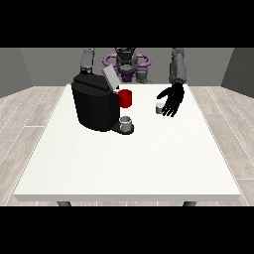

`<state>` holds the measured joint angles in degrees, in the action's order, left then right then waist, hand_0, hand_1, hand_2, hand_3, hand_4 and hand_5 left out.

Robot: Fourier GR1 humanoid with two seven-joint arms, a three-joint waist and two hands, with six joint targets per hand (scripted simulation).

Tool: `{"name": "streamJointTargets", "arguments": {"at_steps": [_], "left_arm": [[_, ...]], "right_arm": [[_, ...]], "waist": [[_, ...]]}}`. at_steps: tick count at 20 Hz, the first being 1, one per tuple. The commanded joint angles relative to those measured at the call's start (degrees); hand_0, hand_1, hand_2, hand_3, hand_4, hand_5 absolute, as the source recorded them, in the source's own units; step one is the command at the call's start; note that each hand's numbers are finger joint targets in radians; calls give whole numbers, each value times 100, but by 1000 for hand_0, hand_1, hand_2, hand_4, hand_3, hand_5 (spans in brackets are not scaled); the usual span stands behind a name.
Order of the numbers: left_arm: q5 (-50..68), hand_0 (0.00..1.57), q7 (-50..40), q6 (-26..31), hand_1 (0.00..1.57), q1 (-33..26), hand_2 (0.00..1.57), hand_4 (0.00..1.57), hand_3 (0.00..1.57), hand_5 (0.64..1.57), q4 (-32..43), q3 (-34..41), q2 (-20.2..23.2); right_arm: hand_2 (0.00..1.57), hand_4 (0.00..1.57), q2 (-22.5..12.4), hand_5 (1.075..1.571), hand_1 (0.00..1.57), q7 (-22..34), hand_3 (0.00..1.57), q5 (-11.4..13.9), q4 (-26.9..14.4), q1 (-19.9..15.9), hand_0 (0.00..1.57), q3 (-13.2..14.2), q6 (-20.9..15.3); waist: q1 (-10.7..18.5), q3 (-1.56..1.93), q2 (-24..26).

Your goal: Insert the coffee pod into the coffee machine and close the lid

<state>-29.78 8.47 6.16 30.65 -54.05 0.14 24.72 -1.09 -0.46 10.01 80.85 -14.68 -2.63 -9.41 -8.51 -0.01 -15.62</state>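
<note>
On the white tabletop [129, 163] the coffee pod [159, 108] is seen standing just beside the robot hand at the view's right [172, 100], whose fingers are spread and hold nothing. The coffee machine [95, 103] is placed to the pod's left, its lid [110, 78] raised. The pod should be enclosed squarely before lifting, so it is not tipped. The other robot hand is hidden behind the machine.
</note>
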Motion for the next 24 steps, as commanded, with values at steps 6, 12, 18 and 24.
{"name": "streamJointTargets", "arguments": {"at_steps": [6, 12, 18, 24], "left_arm": [[-997, 1038, 210, -729, 1038, 197, 1105, 462, 908, 1571, 483, -445, -195], [-1616, 872, -24, -440, 872, 335, 1024, 339, 880, 1571, 886, -835, -96], [-1964, 730, 66, -526, 730, 725, 961, 392, 849, 1571, 1435, -766, -80], [-1917, 1124, 552, -579, 1124, 672, 1198, 394, 1089, 1571, 1858, -520, -83]], "right_arm": [[0, 0, -69, 1571, 0, -259, 0, -188, -347, 74, 0, 13, 354], [0, 0, 32, 1571, 0, -188, 0, -132, -585, -112, 0, 63, 142], [0, 0, 106, 1571, 0, -188, 0, -118, -600, -141, 0, -26, -10], [0, 0, -83, 1571, 0, 83, 0, 234, -424, 248, 0, -126, -32]], "waist": [[-173, 1, 171], [-84, 3, 179], [-159, 1, 105], [-245, -2, 355]]}}
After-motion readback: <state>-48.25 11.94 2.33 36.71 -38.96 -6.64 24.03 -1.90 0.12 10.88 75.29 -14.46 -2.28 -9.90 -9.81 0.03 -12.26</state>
